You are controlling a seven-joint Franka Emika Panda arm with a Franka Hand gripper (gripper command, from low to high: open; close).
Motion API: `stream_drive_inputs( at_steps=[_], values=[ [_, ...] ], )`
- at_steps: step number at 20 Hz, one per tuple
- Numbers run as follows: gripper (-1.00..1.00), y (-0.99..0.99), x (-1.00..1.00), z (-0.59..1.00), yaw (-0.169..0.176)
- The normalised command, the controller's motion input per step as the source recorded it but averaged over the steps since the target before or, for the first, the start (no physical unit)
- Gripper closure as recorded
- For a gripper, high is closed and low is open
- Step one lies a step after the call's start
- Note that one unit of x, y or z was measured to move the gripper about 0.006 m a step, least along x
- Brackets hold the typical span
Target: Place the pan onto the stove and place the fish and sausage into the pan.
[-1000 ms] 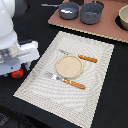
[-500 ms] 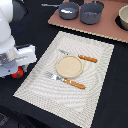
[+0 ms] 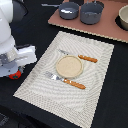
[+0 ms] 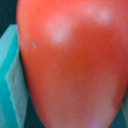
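Observation:
The red sausage (image 3: 17, 75) lies on the dark table at the exterior view's left, just off the placemat. My gripper (image 3: 14, 73) is down over it and closed around it. In the wrist view the sausage (image 4: 70, 60) fills the picture, with a teal finger (image 4: 10, 80) pressed against its side. The dark-grey pan (image 3: 69, 10), with its thin handle pointing to the exterior view's left, stands at the left end of the pinkish-brown stove (image 3: 102, 30) at the back. The fish is not in view.
A larger grey pot (image 3: 92, 13) stands on the stove beside the pan. A pale bowl (image 3: 123, 18) sits at the stove's right end. A striped placemat (image 3: 55, 100) holds a round tan plate (image 3: 69, 66), an orange-handled fork (image 3: 67, 81) and a knife (image 3: 82, 57).

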Motion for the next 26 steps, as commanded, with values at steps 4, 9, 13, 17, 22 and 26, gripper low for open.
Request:
stream_drive_inputs(
  at_steps=[4,9,13,17,22,26],
  values=[
    [1.00,0.72,0.41,1.00,0.007],
    [1.00,0.93,0.18,0.97,0.039],
    [1.00,0.98,0.13,0.81,0.027],
    [1.00,1.00,0.10,0.60,0.011],
    [1.00,1.00,0.09,0.21,0.001],
    [1.00,1.00,0.01,0.00,0.000]
  ],
)
